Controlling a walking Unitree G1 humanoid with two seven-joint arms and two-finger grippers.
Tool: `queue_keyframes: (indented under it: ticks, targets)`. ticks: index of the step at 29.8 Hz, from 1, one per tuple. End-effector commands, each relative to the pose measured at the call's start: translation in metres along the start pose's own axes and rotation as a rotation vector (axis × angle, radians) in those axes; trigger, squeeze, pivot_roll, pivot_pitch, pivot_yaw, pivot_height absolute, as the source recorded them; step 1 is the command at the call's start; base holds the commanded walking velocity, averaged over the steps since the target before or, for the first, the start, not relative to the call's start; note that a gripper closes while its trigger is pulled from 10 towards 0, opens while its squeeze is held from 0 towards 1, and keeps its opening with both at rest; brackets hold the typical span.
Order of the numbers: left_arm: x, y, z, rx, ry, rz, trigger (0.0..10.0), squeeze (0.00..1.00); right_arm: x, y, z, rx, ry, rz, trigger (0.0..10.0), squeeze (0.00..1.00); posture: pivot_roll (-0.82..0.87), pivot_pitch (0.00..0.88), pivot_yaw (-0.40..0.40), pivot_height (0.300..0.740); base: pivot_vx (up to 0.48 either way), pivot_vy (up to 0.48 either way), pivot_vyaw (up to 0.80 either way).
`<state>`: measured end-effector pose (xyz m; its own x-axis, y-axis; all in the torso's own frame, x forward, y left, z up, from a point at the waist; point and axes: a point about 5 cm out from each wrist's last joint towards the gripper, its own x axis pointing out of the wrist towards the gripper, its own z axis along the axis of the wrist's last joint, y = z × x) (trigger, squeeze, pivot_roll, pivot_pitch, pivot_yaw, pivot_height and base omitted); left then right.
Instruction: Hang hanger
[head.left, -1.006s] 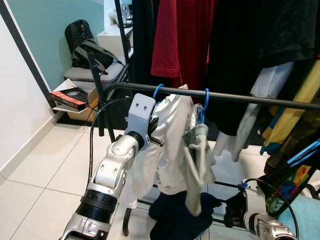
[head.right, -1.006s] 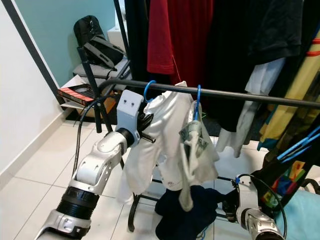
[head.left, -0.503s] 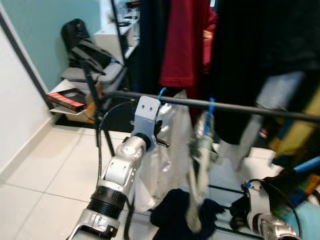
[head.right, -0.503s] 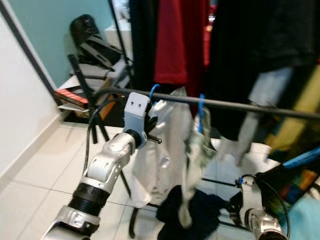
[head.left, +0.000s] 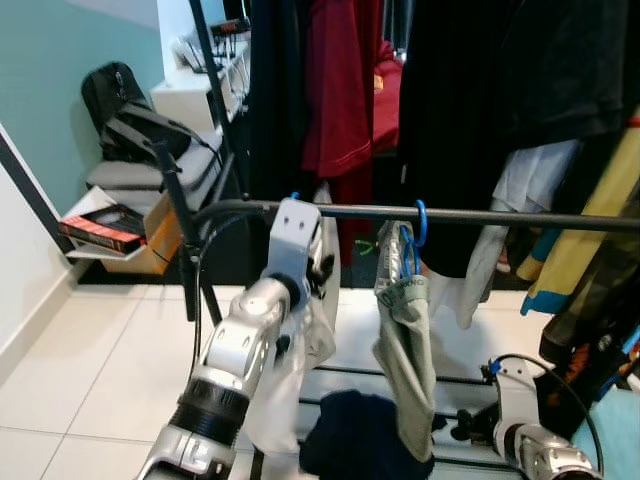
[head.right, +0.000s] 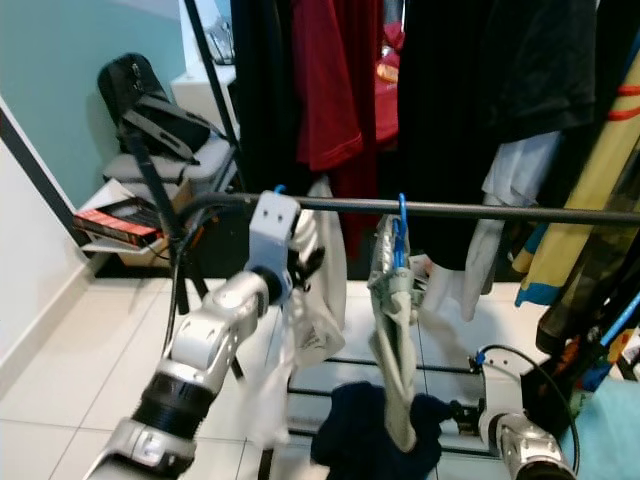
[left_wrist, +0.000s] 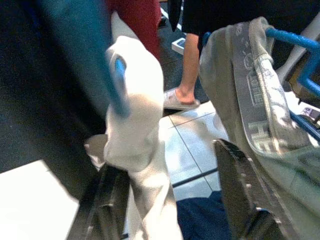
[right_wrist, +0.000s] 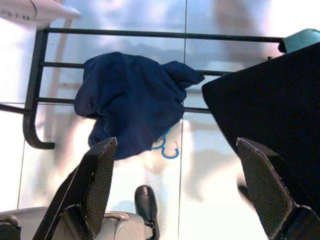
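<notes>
Reaching up to the black rail (head.left: 480, 214) of the clothes rack, left arm raised, left gripper (left_wrist: 170, 200) right at a white garment (left_wrist: 135, 125) on a blue hanger (left_wrist: 120, 92). Jaws spread wide in the left wrist view, white cloth draped over and against one finger (left_wrist: 107, 202), other finger (left_wrist: 240, 192) standing apart beside a grey-green garment (head.left: 405, 360); no firm clamp to be made out. Blue hook of that hanger barely peeking above the rail just behind the wrist housing (head.left: 293, 196). Second blue hanger (head.left: 418, 222) hooked over the same rail a little further along, carrying the grey-green garment with lettering on its waistband. Red shirt (head.left: 345, 80) and black clothes (head.left: 500, 70) hanging from a higher rail behind. Dark blue garment (right_wrist: 132, 107) heaped on the rack's lower bars, a loose blue hook (right_wrist: 167, 147) on the tiled floor (head.left: 90, 350) beside it. Right gripper (right_wrist: 180, 185) well above the floor, jaws wide apart, holding nothing. Black backpack (head.left: 125, 100) and a red box (head.left: 95, 228) by the teal wall.
</notes>
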<state>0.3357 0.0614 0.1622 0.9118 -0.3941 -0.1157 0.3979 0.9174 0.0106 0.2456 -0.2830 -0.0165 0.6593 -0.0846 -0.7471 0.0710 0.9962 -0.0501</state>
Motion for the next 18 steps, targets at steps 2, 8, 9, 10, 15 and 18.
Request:
queue_keyframes:
  ticks: [2,8,9,10,15,18]
  targets:
    - [-0.008,-0.002,-0.006,-0.008,0.003,-0.064,10.0,1.00,0.001,0.004,0.000,0.006,0.004,0.009,10.0,0.00,-0.15,0.000,0.051,0.740,0.000,0.000,0.00]
    - [-0.017,0.002,-0.007,-0.024,-0.036,-0.110,10.0,1.00,0.001,0.004,0.000,0.007,0.003,0.010,10.0,0.00,-0.14,0.000,0.049,0.740,0.000,0.000,0.00]
    - [-0.022,0.009,-0.008,-0.009,-0.044,-0.093,10.0,1.00,0.001,0.004,0.000,0.007,0.003,0.011,10.0,0.00,-0.14,0.000,0.048,0.740,0.000,0.000,0.00]
    - [-0.022,0.009,-0.008,-0.009,-0.044,-0.093,10.0,1.00,0.001,0.004,0.000,0.007,0.003,0.011,10.0,0.00,-0.14,0.000,0.048,0.740,0.000,0.000,0.00]
    - [-0.037,0.029,-0.008,0.032,-0.075,-0.055,10.0,0.00,0.001,0.005,0.000,0.004,0.005,0.015,10.0,0.00,-0.14,0.000,0.042,0.740,-0.069,0.000,0.00]
    - [-0.039,0.031,-0.009,0.043,-0.072,-0.048,10.0,0.00,0.001,0.005,0.001,0.002,0.004,0.015,10.0,0.00,-0.14,0.000,0.040,0.740,-0.358,0.000,0.00]
